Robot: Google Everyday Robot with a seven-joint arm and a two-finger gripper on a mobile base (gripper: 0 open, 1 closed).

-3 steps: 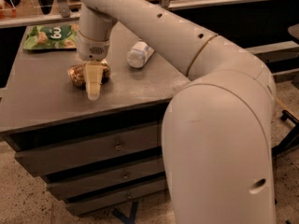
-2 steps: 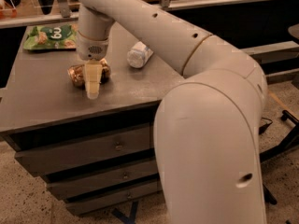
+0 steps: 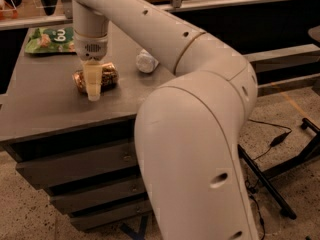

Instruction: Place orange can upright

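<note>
The orange can (image 3: 109,76) lies on its side on the dark grey cabinet top (image 3: 45,116), left of centre. It is shiny orange-gold with dark markings. My gripper (image 3: 93,84) comes straight down from above and sits over the middle of the can, hiding that part. Only the can's two ends show on either side of it. My big white arm (image 3: 195,134) reaches in from the lower right and fills the foreground.
A green snack bag (image 3: 47,38) lies at the back left of the top. A clear plastic bottle (image 3: 146,61) lies on its side behind and right of the can. Drawers (image 3: 70,169) front the cabinet. A black stand and cables (image 3: 272,144) are on the floor at right.
The arm's elbow and upper links have swung further left in the foreground. The gripper stays over the can, which still lies on its side.
</note>
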